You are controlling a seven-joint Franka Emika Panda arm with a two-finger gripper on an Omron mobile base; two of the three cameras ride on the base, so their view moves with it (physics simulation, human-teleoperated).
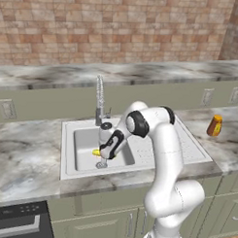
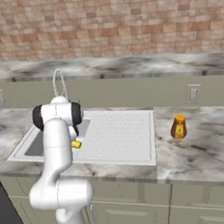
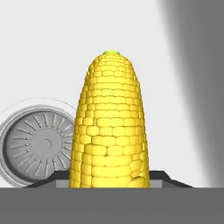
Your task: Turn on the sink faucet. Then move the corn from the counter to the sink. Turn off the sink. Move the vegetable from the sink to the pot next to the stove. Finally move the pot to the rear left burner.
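Corn [image 3: 111, 122] stands tall in the middle of my hand view, its green tip toward the top of the frame and its thick end down between the tool's dark finger tips [image 3: 52, 180]. The cob hides the gap there, so I take the tool [image 3: 111, 183] as closed on the corn, though I cannot see the contact itself. Left of the cob, in the lower left of that frame, I see the round drain [image 3: 37, 146] on the pale basin floor.

In the left base view the tool [image 1: 102, 161] hangs low inside the sink [image 1: 70, 170], left of centre, with a bit of yellow corn [image 1: 96, 152] showing beside the wrist. The arm [image 1: 163, 156] bends over from the lower right of the frame. Just behind the hand, at the back rim, the faucet [image 1: 99, 103] rises — I cannot tell whether water runs.

In the right base view the corn [image 2: 77, 144] peeks out just right of the arm [image 2: 57, 148], at centre left. Further right on the marble desk [image 2: 205, 148] stands an amber bottle [image 2: 178, 127], well apart from the sink [image 2: 116, 135].
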